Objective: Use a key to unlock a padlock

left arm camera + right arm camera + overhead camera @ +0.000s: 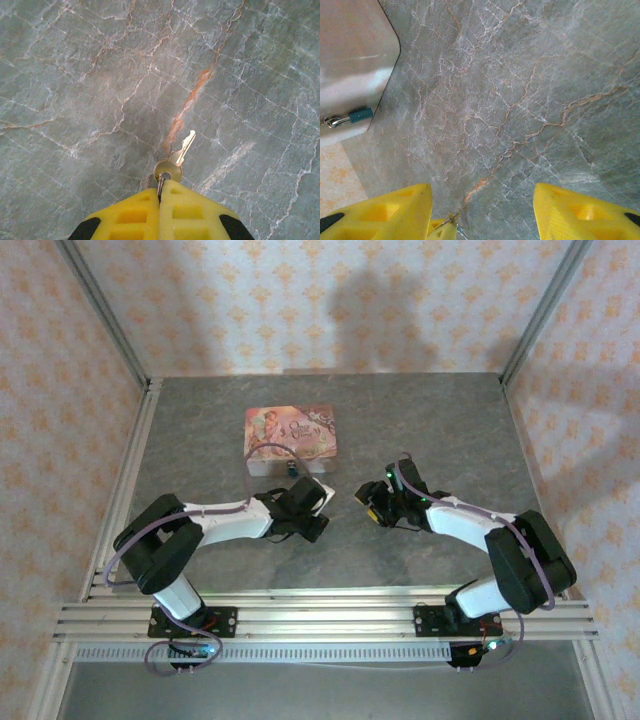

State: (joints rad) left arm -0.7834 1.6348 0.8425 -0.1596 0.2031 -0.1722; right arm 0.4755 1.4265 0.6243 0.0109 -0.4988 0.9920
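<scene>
My left gripper [161, 192] is shut on the small ring of the silvery key [181, 154]. The key sticks out ahead of the yellow fingertips, just above the marbled table. In the top view the left gripper [320, 502] sits just in front of the pink tin, facing my right gripper [368, 502] across a small gap. The right gripper [482, 194] is open, with nothing in its grip. The blue padlock [361, 115] hangs on the tin's front latch, its metal shackle [332, 121] pointing left in the right wrist view. The padlock [291, 469] is a tiny dot in the top view.
The pink picture-printed tin [290, 440] lies at the middle back of the table, and its pale side [350, 60] shows at the upper left of the right wrist view. The left gripper's yellow tip [442, 232] shows just beyond the right fingers. Metal frame posts edge the table.
</scene>
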